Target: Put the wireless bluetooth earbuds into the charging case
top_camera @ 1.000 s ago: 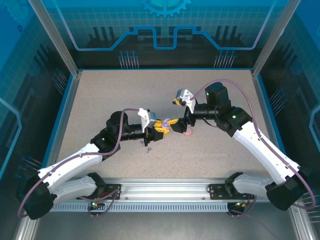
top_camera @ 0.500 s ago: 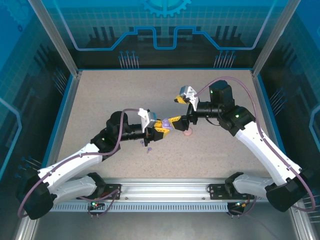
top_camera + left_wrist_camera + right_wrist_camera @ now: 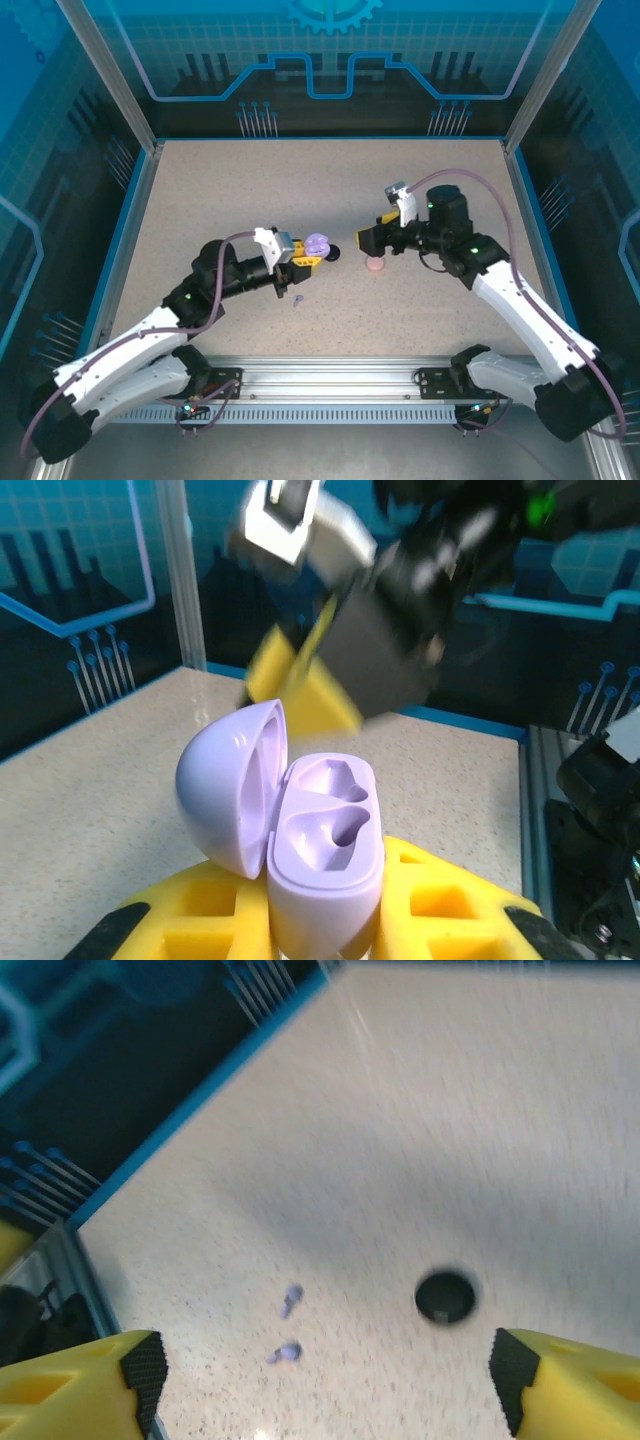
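Pulled back from its partner, my right pincer (image 3: pixel 365 240) hangs spread and empty; my left pincer (image 3: pixel 305 258) clamps the lid-up lilac plastic charging case (image 3: pixel 325 850). Tiny lilac stemmed earbuds (image 3: pixel 290 1300) lie toward the front edge of the surface (image 3: pixel 200 200).

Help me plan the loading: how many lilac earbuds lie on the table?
2. One lilac earbud and a second lie close together on the table, apart from the black case. The wells of the open lilac case are empty; others may be hidden.

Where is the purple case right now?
The purple case is mid-table in the top view, lid open, pinched in the left gripper, just left of the black case.
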Available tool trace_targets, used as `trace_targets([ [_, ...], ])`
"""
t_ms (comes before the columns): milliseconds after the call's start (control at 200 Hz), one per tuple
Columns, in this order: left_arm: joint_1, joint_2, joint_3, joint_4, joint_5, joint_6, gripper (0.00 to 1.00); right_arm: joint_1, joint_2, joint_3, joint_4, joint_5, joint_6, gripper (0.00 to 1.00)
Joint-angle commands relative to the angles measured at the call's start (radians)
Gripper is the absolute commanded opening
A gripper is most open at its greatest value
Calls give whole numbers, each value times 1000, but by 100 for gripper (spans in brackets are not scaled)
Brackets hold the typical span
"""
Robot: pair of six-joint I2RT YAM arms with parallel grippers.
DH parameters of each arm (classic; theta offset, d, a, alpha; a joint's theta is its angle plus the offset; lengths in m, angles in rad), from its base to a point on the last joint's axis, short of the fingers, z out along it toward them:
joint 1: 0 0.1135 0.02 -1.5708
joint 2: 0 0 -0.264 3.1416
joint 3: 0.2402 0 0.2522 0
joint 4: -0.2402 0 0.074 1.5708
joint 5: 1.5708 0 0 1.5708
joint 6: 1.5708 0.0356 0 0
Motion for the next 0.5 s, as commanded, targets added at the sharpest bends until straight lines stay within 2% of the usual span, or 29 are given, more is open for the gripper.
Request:
trace_targets([
  [0,-4,-73,8,-57,-58,43,8,89,84,-20,-39,142,129,78],
  [95,-3,-110,39,-123,-62,49,8,188,190,9,-40,204,167,70],
  [235,-4,-164,60,-145,-60,42,8,291,365,75,-37,220,267,61],
  [355,-3,-205,72,-159,-59,35,8,380,485,132,-46,263,322,62],
  [495,-5,-239,88,-180,-50,35,8,454,612,222,-51,334,309,62],
])
